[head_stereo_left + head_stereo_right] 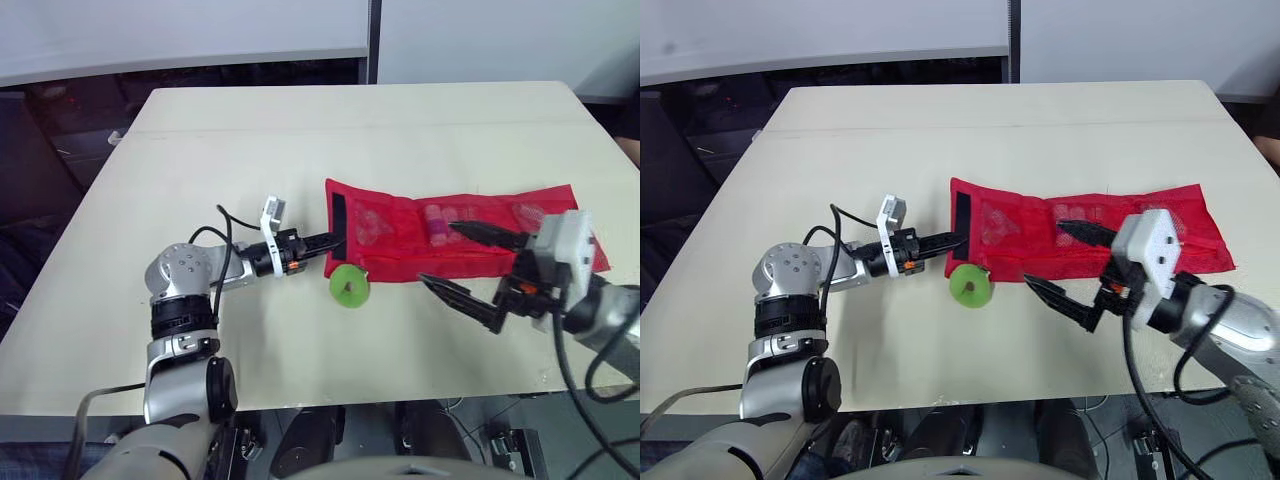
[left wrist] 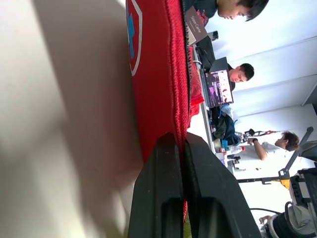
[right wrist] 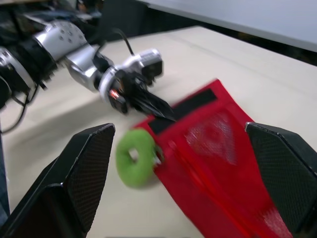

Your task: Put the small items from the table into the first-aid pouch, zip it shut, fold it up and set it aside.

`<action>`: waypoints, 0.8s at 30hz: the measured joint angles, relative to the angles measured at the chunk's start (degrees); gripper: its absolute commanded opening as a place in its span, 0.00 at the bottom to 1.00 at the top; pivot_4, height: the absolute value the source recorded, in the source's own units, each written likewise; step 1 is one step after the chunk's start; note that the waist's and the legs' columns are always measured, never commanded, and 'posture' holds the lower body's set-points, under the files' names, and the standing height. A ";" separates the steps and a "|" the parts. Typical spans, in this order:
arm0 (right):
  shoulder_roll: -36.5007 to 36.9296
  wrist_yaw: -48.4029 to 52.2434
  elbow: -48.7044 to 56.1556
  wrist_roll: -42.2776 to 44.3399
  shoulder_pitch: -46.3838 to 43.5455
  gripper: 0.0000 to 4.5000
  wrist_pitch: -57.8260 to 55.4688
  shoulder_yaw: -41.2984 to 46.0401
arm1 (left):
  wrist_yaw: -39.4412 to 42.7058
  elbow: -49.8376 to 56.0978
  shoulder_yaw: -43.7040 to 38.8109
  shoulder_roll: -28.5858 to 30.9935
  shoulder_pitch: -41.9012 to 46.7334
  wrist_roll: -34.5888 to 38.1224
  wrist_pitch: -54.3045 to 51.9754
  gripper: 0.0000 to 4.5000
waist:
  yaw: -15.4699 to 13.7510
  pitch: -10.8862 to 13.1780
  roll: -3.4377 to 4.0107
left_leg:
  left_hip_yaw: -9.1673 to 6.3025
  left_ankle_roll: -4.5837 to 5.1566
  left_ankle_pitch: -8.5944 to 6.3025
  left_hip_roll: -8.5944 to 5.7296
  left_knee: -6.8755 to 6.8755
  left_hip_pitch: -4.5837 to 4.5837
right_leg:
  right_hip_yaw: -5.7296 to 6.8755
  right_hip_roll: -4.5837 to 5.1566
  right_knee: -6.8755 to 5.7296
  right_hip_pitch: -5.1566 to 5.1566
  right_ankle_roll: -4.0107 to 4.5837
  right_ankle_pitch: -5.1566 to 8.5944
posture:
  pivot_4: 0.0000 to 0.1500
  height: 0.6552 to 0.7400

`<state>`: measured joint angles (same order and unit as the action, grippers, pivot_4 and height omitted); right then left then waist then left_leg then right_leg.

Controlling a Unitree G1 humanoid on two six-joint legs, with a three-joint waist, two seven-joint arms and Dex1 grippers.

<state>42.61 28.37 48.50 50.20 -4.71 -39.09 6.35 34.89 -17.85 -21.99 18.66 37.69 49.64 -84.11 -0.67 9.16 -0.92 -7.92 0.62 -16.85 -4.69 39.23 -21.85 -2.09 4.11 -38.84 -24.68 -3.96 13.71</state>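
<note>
So the red fabric first-aid pouch (image 1: 400, 250) is lying opened out flat on the pale beige tabletop (image 1: 300, 140), a bit right of the middle, with its long side running left to right. There's a black strip (image 1: 339, 220) down its left end, and a few small pinkish items (image 1: 437, 222) show through the mesh pockets, though they're too small to tell what they are.

The left gripper (image 1: 335, 240) reaches in from the left and is clamped on the pouch's left edge, right by that black strip. In the left wrist view the two black fingers (image 2: 158, 198) are pressed together with the red hem pinched between them. That view also catches some people at desks in the background, with a laptop.

The right gripper (image 1: 437, 253) is spread wide and holding nothing. One finger sits over the middle of the pouch and the other is out past its near edge, over bare table. From the right wrist view its fingers (image 3: 74, 178) frame the pouch's left end.

A bright green foam-looking ring (image 1: 340, 292) lies on the table touching the pouch's near-left corner, just beside the left gripper's tips. Whether it's tied to the pouch is hard to tell.
</note>
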 measured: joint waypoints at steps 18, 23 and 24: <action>-8.92 8.23 -20.95 -17.94 -13.75 1.00 -5.38 -28.48 | -5.38 -0.19 0.09 -6.79 0.39 -0.64 3.20 0.01 | 0.03 0.00 -0.01 | -0.09 -0.04 0.02 -0.03 0.02 -0.03 | 0.11 -0.03 0.00 -0.02 0.04 -0.03 | 1.00 0.96; -13.15 6.91 -24.40 -22.47 -16.05 1.00 -5.52 -30.57 | -5.51 -0.29 0.18 -6.65 0.42 -1.06 3.70 0.01 | 0.15 0.00 -0.01 | -0.11 -0.05 0.03 -0.03 0.02 -0.04 | 0.14 -0.04 0.00 -0.02 0.05 -0.03 | 1.00 0.96; -14.12 6.12 -25.24 -23.67 -16.54 1.00 -5.84 -31.25 | -5.55 -0.37 0.35 -6.65 0.42 -1.25 4.15 0.01 | 0.17 0.00 -0.01 | -0.11 -0.05 0.03 -0.03 0.02 -0.04 | 0.14 -0.03 0.00 -0.03 0.06 -0.04 | 1.00 0.96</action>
<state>28.49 34.49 23.27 26.52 -21.25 -44.93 -24.91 29.34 -18.23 -21.63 12.01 38.11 48.39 -79.96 -0.50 9.16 -0.93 -8.04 0.58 -16.82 -4.72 39.25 -21.88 -1.95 4.08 -38.84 -24.70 -3.90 13.67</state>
